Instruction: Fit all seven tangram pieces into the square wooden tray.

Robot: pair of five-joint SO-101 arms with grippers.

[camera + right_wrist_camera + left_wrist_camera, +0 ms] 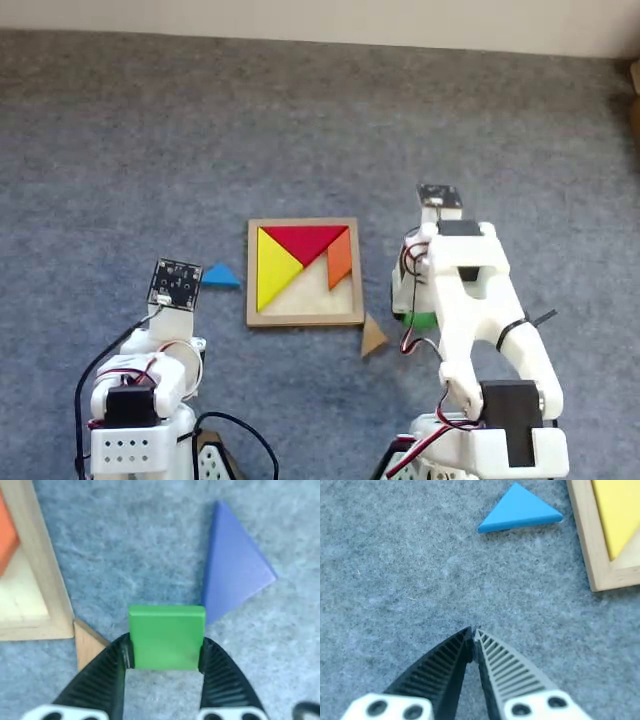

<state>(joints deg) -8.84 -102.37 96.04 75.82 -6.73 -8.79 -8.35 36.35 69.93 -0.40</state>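
Square (166, 630), clamped in right gripper (164, 641), probably resting on carpet (150, 540); lift clear, turn to match tray (305, 321) gap, lower flat, release.

A grey-blue carpet (300, 120) with short, rough pile lies under the jaws and spreads far ahead of them. Well beyond the jaws a pale beige strip (350, 20) runs along its far edge; wall or floor, it is unclear. The light is soft, even.
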